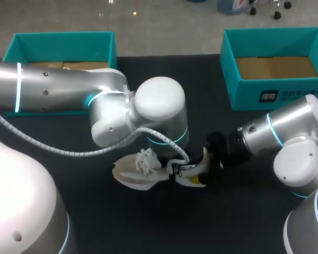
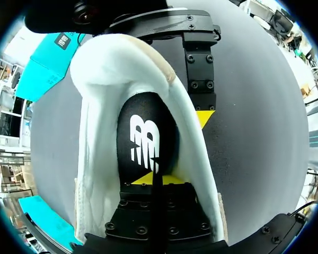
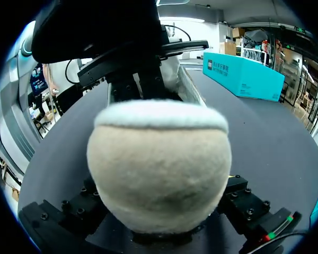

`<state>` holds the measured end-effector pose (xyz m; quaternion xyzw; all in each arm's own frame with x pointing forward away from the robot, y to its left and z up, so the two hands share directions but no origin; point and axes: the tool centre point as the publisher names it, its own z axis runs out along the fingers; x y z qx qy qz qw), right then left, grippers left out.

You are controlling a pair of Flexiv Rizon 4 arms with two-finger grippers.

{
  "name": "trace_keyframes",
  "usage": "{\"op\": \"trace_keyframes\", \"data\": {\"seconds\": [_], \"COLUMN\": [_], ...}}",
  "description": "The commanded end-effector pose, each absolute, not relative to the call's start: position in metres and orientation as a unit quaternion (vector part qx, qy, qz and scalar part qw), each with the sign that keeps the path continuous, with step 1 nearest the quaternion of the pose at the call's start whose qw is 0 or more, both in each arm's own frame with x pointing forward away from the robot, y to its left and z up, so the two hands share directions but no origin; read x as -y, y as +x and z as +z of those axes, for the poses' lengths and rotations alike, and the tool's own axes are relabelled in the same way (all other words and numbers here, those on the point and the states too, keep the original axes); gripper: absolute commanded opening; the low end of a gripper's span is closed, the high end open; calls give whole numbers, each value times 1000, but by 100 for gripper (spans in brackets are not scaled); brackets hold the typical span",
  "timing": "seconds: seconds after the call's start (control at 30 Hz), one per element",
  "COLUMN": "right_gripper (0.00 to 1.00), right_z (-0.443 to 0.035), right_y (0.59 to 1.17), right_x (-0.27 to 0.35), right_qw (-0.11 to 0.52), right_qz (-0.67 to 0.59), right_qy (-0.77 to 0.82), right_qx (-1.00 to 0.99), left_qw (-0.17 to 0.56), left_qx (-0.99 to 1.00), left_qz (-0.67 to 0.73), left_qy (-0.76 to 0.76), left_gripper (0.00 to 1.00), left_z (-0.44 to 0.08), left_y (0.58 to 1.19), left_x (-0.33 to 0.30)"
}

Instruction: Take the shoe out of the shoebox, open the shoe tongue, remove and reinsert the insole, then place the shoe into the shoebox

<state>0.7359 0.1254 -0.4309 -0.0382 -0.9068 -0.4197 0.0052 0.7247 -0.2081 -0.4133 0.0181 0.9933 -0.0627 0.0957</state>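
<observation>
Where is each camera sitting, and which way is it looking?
Head view: above and behind the robot, looking down at the table; shows the left arm, right arm and shoe.
Left wrist view: on the left wrist, looking into the shoe at its black insole; the left tool shows.
Right wrist view: on the right wrist, facing the shoe's heel; the right tool holds it.
Shared: all three see the shoe.

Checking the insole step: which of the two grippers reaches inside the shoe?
The left gripper: it is down inside the shoe, at the black insole. The right gripper holds the heel from outside.
</observation>
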Motion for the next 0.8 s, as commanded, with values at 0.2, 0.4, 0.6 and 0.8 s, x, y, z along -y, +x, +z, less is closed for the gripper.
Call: {"op": "trace_keyframes", "data": {"seconds": [0.2, 0.4, 0.6, 0.8], "right_gripper": [0, 0, 0, 0], "right_z": [-436, -436, -436, -436], "right_y": [735, 735, 735, 735], "right_x": [-126, -126, -126, -126], "right_qw": [5, 5, 5, 5], "right_qz": [-418, -418, -418, -418], "right_qy": [-39, -39, -39, -39], "right_qx": [908, 908, 908, 908], "left_qw": [84, 73, 54, 29], "left_qx": [-992, -991, -988, -983], "left_qz": [-95, -113, -144, -181], "left_qy": [9, 11, 21, 31], "left_gripper": [0, 0, 0, 0], "left_z": [-404, -391, -377, -360], "left_y": [727, 725, 723, 723], "left_x": [188, 182, 178, 169]}}
